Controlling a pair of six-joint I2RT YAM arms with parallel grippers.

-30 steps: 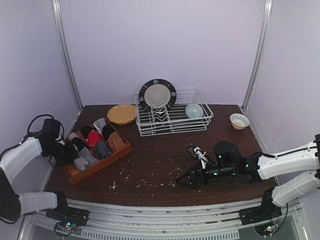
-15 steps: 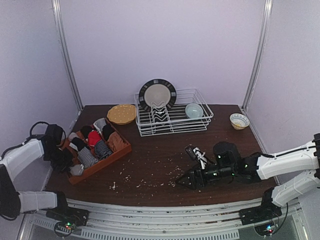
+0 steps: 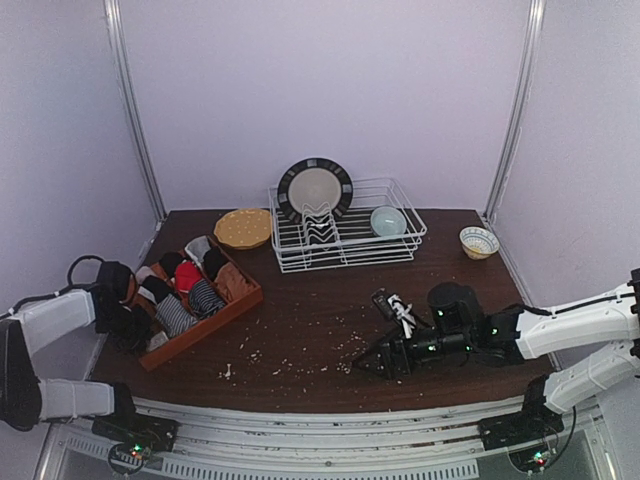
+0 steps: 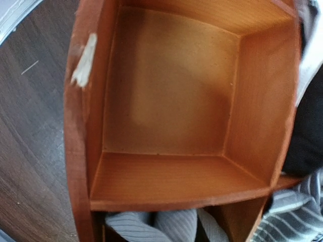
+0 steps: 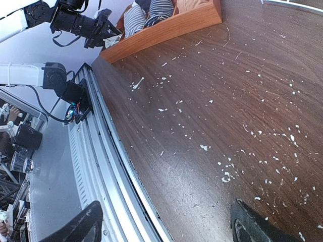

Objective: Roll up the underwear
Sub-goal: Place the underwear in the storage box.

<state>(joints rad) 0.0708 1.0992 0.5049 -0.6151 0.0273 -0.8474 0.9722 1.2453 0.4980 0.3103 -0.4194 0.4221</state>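
Underwear [image 3: 190, 290] mostly sits bundled in the wooden tray [image 3: 215, 322] at the left of the bench [image 3: 320, 320], the left fingers [image 5: 105, 31] seem closed on a pale grey-beige piece [image 5: 112, 41] beside its near corner and the right fingers [image 5: 75, 227] gape empty, so this looks like the fetching step, with spreading that piece flat mid-bench next.
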